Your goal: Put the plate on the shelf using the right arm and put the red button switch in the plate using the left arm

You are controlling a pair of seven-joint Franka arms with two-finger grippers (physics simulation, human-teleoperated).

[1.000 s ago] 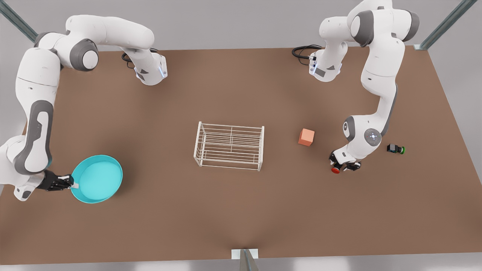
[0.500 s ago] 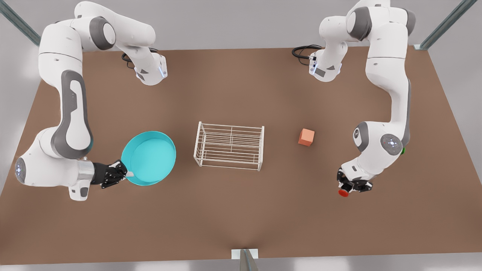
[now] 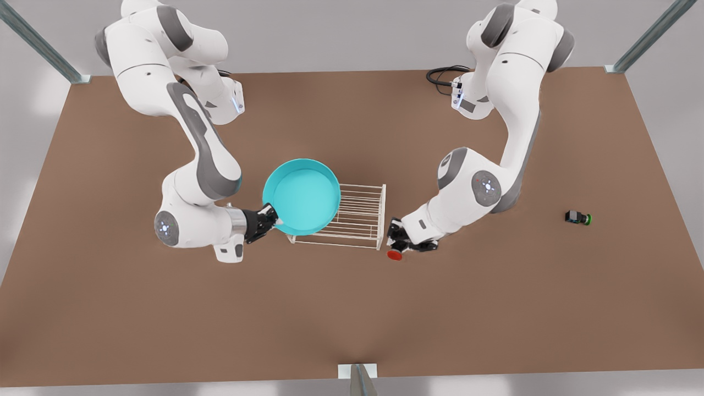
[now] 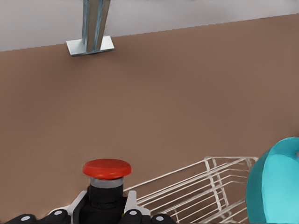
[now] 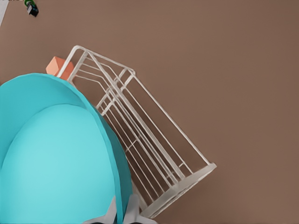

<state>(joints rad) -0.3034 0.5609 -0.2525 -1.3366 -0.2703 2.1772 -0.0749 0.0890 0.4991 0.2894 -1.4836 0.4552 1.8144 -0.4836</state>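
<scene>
plate (image 3: pixel 301 194) pinched by right fingers (image 3: pixel 275 221) over shelf (image 3: pixel 360 220), left fingers (image 3: pixel 397 248) clamping red button switch (image 3: pixel 394 254), brown table (image 3: pixel 352 308)

One high camera, two wrist cameras

The front view looks steeply down on the whole brown table (image 3: pixel 352 319); both wrist views sit close and share the white wire rack (image 4: pixel 196 191) (image 5: pixel 154 135).

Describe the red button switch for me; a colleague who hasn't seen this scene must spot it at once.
Find the white wire shelf at the table's middle. At its end on the front view's right, the left gripper holds the red button switch: a dark body with a round red cap. The similar switch lying far right has a green cap.
</scene>
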